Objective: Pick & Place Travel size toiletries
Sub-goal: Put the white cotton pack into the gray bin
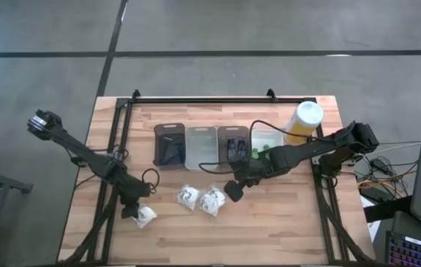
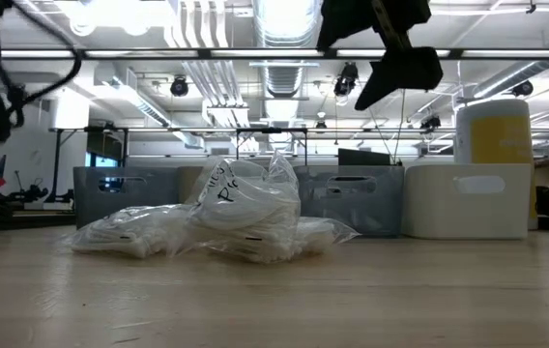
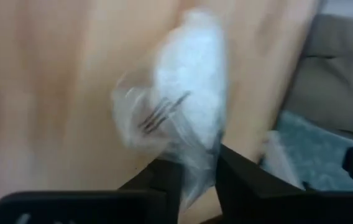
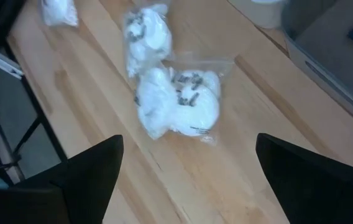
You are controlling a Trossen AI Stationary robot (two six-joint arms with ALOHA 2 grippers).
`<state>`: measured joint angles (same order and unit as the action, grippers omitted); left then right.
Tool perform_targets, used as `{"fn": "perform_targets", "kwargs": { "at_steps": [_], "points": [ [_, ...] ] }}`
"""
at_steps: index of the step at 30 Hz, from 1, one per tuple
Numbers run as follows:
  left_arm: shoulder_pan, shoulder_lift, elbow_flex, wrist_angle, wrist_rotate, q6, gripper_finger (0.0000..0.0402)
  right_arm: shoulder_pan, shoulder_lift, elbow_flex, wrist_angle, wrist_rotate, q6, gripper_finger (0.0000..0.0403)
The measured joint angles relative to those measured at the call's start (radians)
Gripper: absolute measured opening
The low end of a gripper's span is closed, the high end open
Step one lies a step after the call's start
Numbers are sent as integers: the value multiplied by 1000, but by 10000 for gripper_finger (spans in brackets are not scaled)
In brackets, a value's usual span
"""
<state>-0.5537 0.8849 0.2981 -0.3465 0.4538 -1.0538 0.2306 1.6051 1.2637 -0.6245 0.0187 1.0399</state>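
Three white crinkly wrapped bundles lie on the wooden table. One bundle (image 1: 146,215) (image 3: 186,93) is at the near left, and my left gripper (image 1: 132,211) (image 3: 196,186) is shut on its end. The other two bundles (image 1: 188,198) (image 1: 212,202) (image 4: 176,102) lie side by side at the table's middle. My right gripper (image 1: 234,191) (image 4: 189,180) hangs open above and just right of them, touching nothing. Green little bottles (image 1: 264,152) sit in the rightmost tray. My left gripper pinches the clear wrapper's loose end (image 3: 196,167) between its two fingers (image 3: 164,180). It comes slanting down from the table's left side. The rest of the bundle stretches away from the fingers over the tabletop; whether it rests there or is lifted, I cannot tell.
A row of trays (image 1: 170,144) (image 1: 201,144) (image 1: 233,141) (image 1: 267,138) stands at the back, with a tall yellow bottle (image 1: 303,121) at its right end. A black frame (image 1: 218,99) borders the table's far and side edges. Bare wood lies along the near edge.
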Motion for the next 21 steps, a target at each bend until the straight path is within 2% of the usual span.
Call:
{"fn": "perform_targets", "kwargs": {
  "at_steps": [5,9,14,17,21],
  "points": [
    [5,-35,111,51,-28,3,56,10,-2,39,1,31,-18,364],
    [32,-52,216,67,-184,6,38,41,-20,88,-1,152,-39,364],
    [111,-32,320,157,-379,-16,13,96,-54,151,-4,351,-73,364],
    [185,4,369,188,-408,-45,9,128,-83,182,-41,441,-92,364],
    [288,82,418,220,-383,-49,10,153,-116,203,-158,479,-67,364]
  ]
}}
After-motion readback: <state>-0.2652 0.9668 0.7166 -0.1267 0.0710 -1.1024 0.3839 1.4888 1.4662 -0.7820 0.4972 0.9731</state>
